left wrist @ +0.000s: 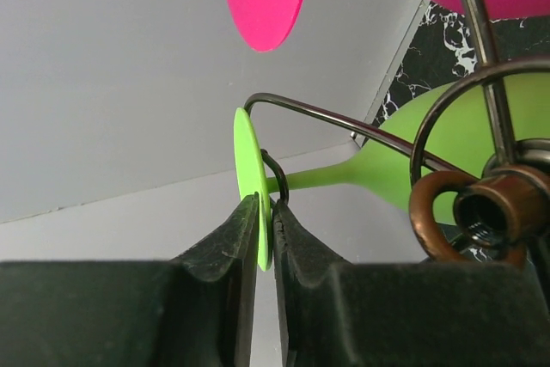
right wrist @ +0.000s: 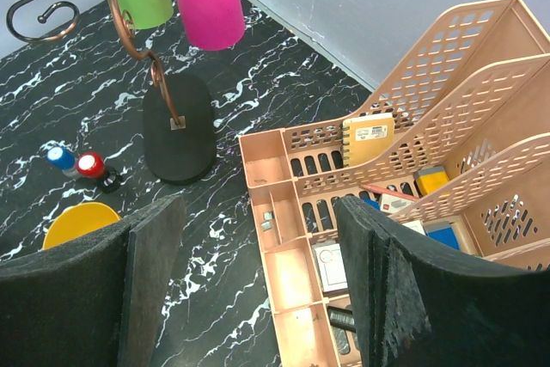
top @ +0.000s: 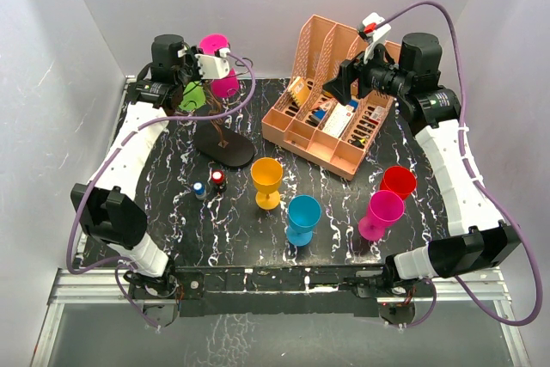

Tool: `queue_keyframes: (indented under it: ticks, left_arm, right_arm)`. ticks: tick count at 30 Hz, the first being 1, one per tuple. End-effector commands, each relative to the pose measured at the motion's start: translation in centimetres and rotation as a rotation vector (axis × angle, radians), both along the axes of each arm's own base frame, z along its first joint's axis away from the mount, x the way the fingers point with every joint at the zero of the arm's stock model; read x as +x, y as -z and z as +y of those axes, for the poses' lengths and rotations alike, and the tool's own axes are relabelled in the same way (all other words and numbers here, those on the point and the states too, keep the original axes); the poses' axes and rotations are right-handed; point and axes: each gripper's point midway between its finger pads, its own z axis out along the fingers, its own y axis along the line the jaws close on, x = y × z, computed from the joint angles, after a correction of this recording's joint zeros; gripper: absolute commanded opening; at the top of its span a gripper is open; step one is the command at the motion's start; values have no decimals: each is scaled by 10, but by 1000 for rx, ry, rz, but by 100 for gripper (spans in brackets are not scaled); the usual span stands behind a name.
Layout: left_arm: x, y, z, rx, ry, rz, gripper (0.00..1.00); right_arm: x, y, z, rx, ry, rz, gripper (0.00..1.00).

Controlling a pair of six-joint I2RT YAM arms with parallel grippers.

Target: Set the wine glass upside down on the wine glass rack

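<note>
— Our left gripper pinches the foot by its edge. Seated?
— We judge so: at the table's far-left corner the wine glass rack carries the green wine glass bowl-down, stem crosswise to our fingers, foot above the hook. Our right gripper gapes empty, farther off.

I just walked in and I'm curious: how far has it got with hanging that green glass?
Nearly done. The green wine glass hangs upside down, its stem caught in a curled arm of the wine glass rack, beside a pink glass. The left tool pinches its foot. What is left: let go and back away. The right tool is open and idle.
</note>
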Motion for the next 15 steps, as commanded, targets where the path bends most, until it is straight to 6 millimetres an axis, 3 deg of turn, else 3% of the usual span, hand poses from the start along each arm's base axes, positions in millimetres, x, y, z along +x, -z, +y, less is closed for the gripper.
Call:
queue_keyframes:
  ticks: [1, 15]
  left_arm:
    - [-22, -33, 0, -55, 13, -65, 13]
    - [-41, -30, -2, -120, 26, -56, 37]
  right_arm:
    - [-1, -25, -4, 11, 13, -99, 77]
    - [0, -17, -6, -23, 20, -84, 78]
